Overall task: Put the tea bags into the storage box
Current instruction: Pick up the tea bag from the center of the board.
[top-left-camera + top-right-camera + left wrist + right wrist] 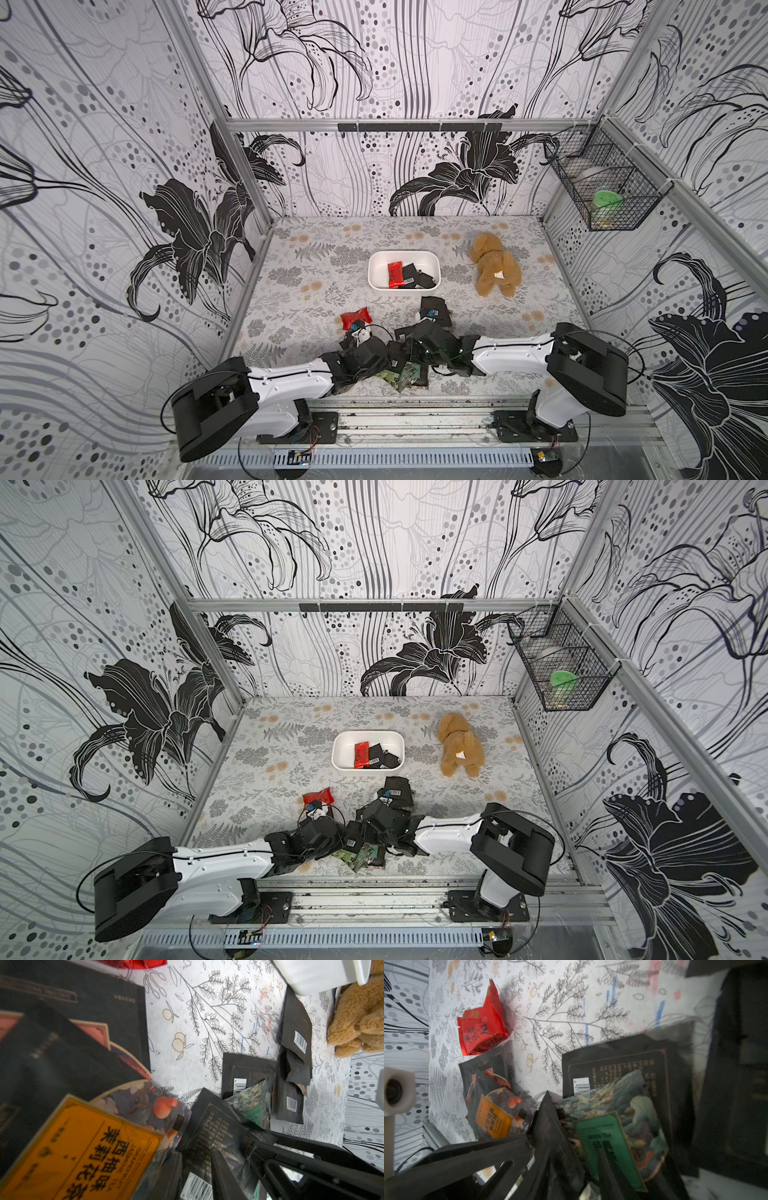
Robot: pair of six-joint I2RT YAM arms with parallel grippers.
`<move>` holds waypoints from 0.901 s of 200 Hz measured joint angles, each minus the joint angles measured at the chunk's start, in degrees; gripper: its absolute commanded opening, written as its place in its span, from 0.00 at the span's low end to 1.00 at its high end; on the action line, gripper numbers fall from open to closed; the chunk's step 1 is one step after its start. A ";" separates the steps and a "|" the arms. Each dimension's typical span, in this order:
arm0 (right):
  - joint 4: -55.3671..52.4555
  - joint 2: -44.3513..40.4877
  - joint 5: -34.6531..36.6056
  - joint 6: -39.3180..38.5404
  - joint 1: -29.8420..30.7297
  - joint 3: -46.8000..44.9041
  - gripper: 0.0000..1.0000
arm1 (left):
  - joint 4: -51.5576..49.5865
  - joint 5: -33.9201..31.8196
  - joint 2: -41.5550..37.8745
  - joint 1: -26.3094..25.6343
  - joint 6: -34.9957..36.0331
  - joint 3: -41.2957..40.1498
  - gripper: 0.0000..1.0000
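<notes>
The white storage box (376, 270) (343, 750) holds a red tea bag and a few black ones. A red tea bag (354, 318) (481, 1032) lies on the table at front left, and black ones (436, 309) (297, 1028) lie just in front of the box. Both grippers meet over a pile of tea bags (405, 370) at the front. My left gripper (197, 1180) is part open around a black barcoded tea bag (212, 1126), tilted up on edge. My right gripper (577, 1178) is open, its jaws either side of that bag (548, 1122), one finger over a green-label sachet (608, 1147).
A tan plush toy (494, 266) (459, 746) lies right of the box. A black wire basket (602, 183) hangs on the right wall. An orange-label sachet (83, 1153) lies close under the left wrist. Frame rails edge the table.
</notes>
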 measured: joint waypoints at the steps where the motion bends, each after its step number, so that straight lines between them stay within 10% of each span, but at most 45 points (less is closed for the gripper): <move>1: 0.00 0.00 -0.04 0.02 0.00 0.00 0.39 | 0.00 -0.02 0.02 0.00 0.00 0.00 0.29; 180: 0.28 -0.04 -3.08 -3.13 1.18 3.80 0.26 | 0.74 -2.36 0.66 -0.09 -1.16 -0.11 0.28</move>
